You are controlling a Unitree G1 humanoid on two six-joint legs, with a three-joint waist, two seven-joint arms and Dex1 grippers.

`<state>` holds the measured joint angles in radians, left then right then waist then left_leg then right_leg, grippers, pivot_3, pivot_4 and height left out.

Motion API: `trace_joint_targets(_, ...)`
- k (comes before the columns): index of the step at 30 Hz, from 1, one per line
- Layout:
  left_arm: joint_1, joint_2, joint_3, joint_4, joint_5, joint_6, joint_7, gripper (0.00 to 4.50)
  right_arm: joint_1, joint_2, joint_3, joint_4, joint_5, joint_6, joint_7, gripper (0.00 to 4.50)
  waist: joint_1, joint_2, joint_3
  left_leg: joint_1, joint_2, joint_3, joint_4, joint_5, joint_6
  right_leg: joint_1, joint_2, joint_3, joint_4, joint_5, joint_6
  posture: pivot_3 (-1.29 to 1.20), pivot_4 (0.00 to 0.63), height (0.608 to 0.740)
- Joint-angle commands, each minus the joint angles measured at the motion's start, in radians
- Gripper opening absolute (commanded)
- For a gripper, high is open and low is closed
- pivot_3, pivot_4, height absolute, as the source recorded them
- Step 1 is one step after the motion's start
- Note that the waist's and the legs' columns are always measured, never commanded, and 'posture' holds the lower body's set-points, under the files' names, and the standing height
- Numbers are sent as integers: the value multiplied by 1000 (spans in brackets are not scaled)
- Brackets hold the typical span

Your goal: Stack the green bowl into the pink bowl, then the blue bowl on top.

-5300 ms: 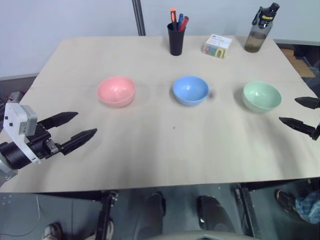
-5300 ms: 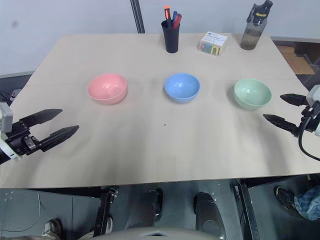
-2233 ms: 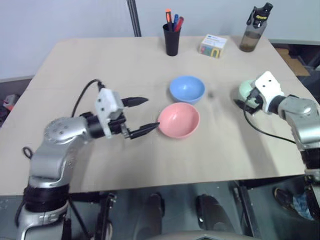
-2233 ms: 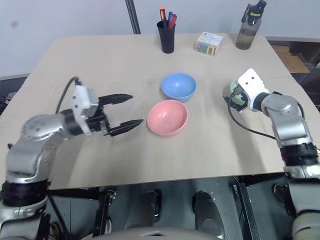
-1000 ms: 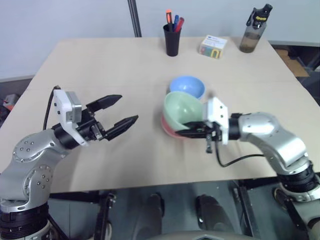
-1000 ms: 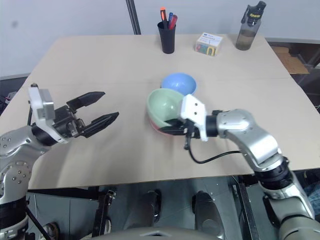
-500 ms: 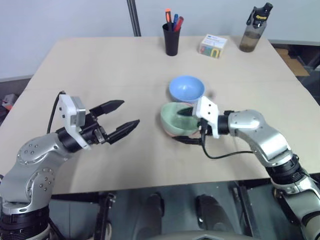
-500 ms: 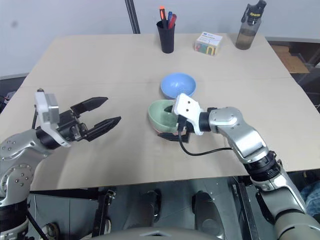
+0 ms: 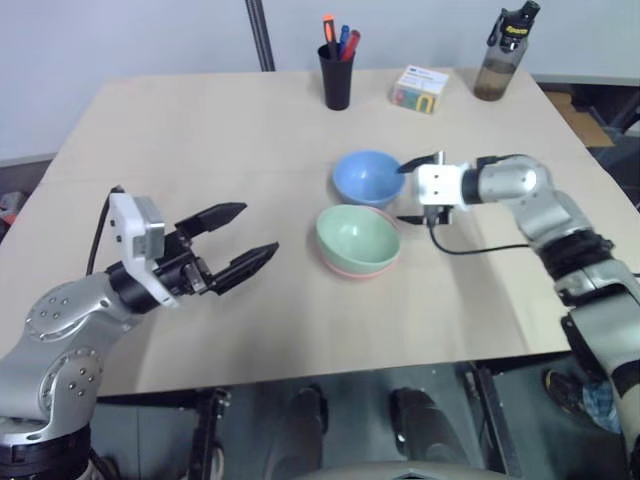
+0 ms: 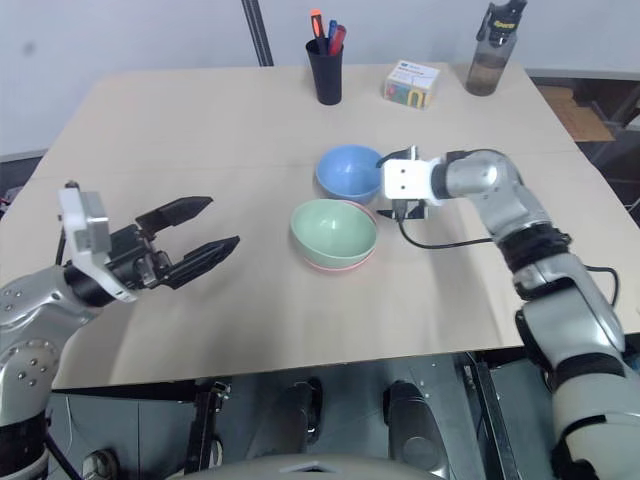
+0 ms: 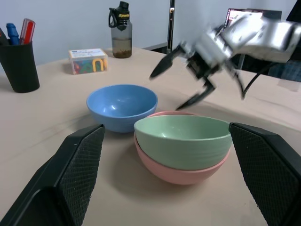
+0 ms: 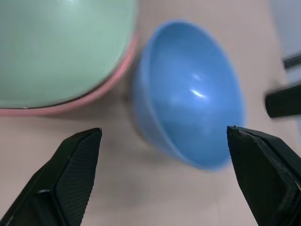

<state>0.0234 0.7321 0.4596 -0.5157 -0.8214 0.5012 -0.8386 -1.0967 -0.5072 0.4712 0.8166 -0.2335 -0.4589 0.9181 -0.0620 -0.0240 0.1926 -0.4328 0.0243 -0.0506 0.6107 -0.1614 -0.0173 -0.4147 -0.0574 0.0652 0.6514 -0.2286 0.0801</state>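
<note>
on my right-eye feed: green bowl (image 10: 333, 230) sits nested in pink bowl (image 10: 338, 262) mid counter (image 10: 200, 130), pink rim just showing under it. blue bowl (image 10: 348, 172) just behind, touching or nearly. my right hand (image 10: 392, 186) is beside the blue bowl w/ fingers spread, holding nothing. left hand (image 10: 198, 231) hovers well apart, fingers wide. pen cup (image 10: 324, 54), small box (image 10: 410, 80) & bottle (image 10: 490, 40) along far edge.

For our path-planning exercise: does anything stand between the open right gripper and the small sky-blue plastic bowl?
Nothing visible does. The right gripper sits just beside the sky-blue plastic bowl, with the nested green and pink bowls right next to them.
</note>
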Motion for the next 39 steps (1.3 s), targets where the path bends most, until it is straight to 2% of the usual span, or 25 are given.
trace_joint_targets(1,45,16,77,-92,-47,13,31,4500,-105,61,29,177,-111,-187,-130,4443,-5,0,0,0,0,0,0,0,0,0,0,0,0,0,0,0,150,740)
trace_joint_targets(3,66,18,96,-110,-60,18,39,4500,-132,89,39,244,-146,-225,-171,4443,-6,0,0,0,0,0,0,0,0,0,0,0,0,0,0,0,150,740)
trace_joint_targets(7,113,24,133,-142,-91,29,48,4500,-165,125,46,345,-194,-257,-207,3439,-5,0,0,1,0,-1,0,0,0,1,0,0,0,-2,-4,0,150,740)
trace_joint_targets(11,127,29,144,-148,-103,30,58,4500,-180,133,38,387,-216,-275,-216,1683,-5,0,0,1,0,-1,0,0,0,1,0,0,1,-2,-5,0,150,740)
trace_joint_targets(13,128,31,143,-145,-103,28,60,4500,-184,133,36,396,-224,-278,-214,1071,-7,0,1,2,0,-1,0,0,0,1,0,0,1,-2,-5,0,150,740)
trace_joint_targets(15,122,32,136,-140,-102,25,63,4500,-184,129,35,400,-230,-284,-214,220,-8,0,1,2,0,-1,0,0,0,1,0,0,1,-2,-5,0,150,740)
trace_joint_targets(16,117,32,131,-137,-101,23,63,4500,-185,125,33,400,-233,-286,-212,103,-8,0,1,2,0,-1,0,0,0,1,0,0,1,-2,-5,0,150,740)
trace_joint_targets(20,95,28,103,-122,-90,17,61,4500,-189,90,0,378,-191,-303,-131,103,-6,0,1,2,0,-1,0,0,0,1,0,0,1,-2,-4,0,150,740)
trace_joint_targets(21,91,27,98,-118,-88,16,59,4500,-188,83,-26,363,-153,-298,-81,103,-6,1,1,2,0,-1,0,0,0,1,0,0,1,-2,-4,0,150,740)
trace_joint_targets(23,83,26,90,-108,-83,13,54,4500,-165,73,-113,268,15,-215,120,103,-6,1,1,2,0,-1,0,0,0,1,0,0,1,-2,-4,0,150,740)
trace_joint_targets(24,80,26,87,-103,-80,11,52,4500,-144,63,-147,187,102,-151,225,103,-6,1,1,2,0,-1,0,0,0,2,0,0,1,-2,-4,0,150,740)
trace_joint_targets(26,73,26,79,-88,-73,4,45,4500,-47,2,-188,-147,314,127,414,103,-6,2,2,2,0,-1,0,0,0,2,0,0,2,0,0,0,150,740)
trace_joint_targets(28,64,26,71,-78,-67,1,41,4500,38,-54,-210,-422,438,353,488,103,5,2,2,1,0,-3,0,0,0,2,1,-1,2,0,0,0,150,740)
trace_joint_targets(31,44,27,56,-60,-56,-5,38,4500,144,-126,-216,-738,539,609,489,103,13,2,2,1,0,-5,0,0,0,2,1,-3,3,0,0,0,150,740)
trace_joint_targets(35,20,30,36,-37,-47,-13,27,4500,235,-125,-193,-915,567,760,432,103,17,2,2,2,0,-4,1,0,0,2,1,-3,3,-4,-3,0,150,740)
trace_joint_targets(38,4,30,22,-26,-36,-17,20,4500,272,-90,-158,-904,505,755,380,976,17,2,1,3,1,-4,3,0,0,2,1,-2,4,-5,-2,0,150,740)
trace_joint_targets(39,1,29,19,-25,-32,-19,17,4500,281,-87,-148,-892,481,741,370,1444,19,2,1,2,1,-3,3,0,0,2,1,-2,3,-5,-2,0,150,740)
